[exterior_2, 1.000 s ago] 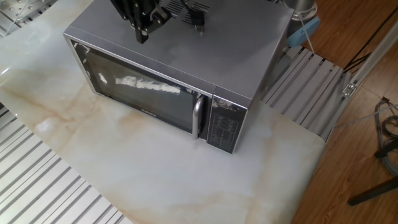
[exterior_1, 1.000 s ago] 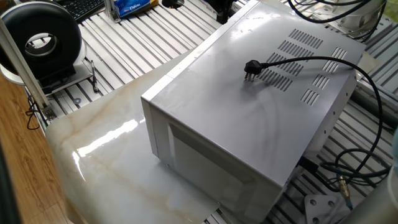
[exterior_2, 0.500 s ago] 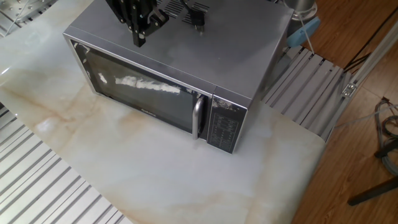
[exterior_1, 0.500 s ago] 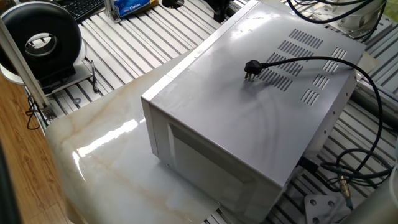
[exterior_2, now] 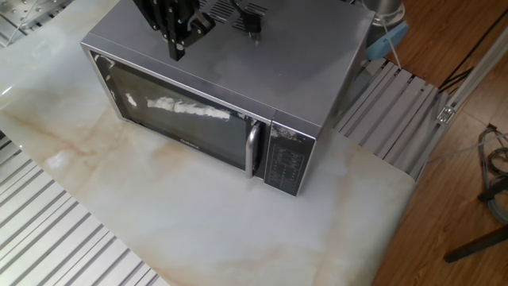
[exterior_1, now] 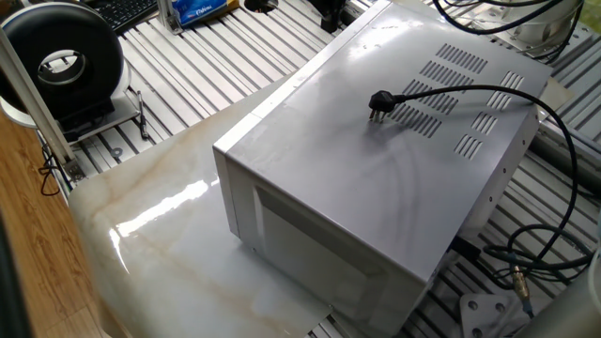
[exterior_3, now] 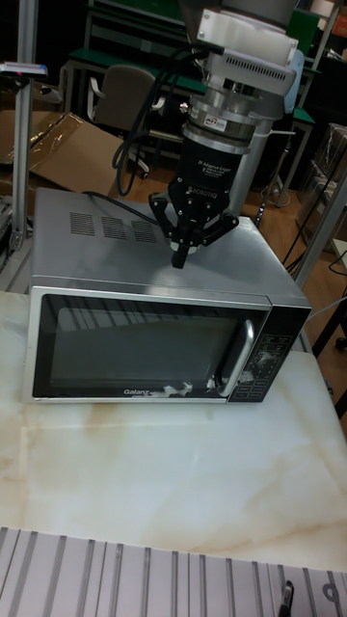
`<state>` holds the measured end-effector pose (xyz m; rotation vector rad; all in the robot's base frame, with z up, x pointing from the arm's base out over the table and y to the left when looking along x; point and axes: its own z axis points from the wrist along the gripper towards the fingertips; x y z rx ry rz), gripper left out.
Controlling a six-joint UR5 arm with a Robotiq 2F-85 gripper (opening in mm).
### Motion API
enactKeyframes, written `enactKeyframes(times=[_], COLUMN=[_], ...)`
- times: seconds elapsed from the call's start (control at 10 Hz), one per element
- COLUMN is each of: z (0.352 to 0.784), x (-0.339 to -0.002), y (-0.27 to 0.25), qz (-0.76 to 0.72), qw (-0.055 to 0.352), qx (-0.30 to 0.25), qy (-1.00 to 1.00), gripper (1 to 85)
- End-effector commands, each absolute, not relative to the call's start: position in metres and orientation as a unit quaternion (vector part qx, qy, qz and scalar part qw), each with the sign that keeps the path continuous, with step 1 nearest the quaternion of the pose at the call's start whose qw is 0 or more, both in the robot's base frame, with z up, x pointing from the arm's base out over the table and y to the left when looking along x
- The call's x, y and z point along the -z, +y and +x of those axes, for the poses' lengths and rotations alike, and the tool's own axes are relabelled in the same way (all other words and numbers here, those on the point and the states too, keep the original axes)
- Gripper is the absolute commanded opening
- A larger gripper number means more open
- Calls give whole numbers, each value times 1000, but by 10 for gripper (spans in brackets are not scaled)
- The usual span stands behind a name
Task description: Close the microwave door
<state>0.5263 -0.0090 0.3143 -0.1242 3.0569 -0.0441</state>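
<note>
grey sheet metal makes the microwave [exterior_3: 159,308], which stands on the pale marble-patterned bench [exterior_2: 198,214] and takes up most of its back part. the microwave door [exterior_3: 145,349] is flat against the front of the box, flush with the control panel [exterior_3: 270,362] at its right end; no gap shows along its edges in the tall fixed view or in the other fixed view. its vertical silver handle [exterior_2: 252,149] is at the right edge of the dark window, and white smudges show on the glass.

the gripper [exterior_3: 180,255] hangs point-down over the top of the microwave, a little behind the front edge and above the left-middle part of the door — its black fingers [exterior_2: 176,44] are pressed together with no gap between the tips, and they hold nothing. the tips look to be well above the metal top, and they do not touch it.

on the top panel there are rows of vent slots [exterior_1: 449,89], and the black power cord [exterior_1: 488,94] lies across them with its plug [exterior_1: 379,103] resting on the metal. a black round device [exterior_1: 61,61] stands well apart, beyond the far corner of the bench.
</note>
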Motion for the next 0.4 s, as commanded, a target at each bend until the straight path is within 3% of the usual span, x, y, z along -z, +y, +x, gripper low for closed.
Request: enactKeyframes(times=[0.0,0.3], z=[527,527], x=[-316,-315], y=[-7,-7], qz=[-42,-46], qw=[44,43], qx=[9,10], qy=[998,998], gripper=[10,10])
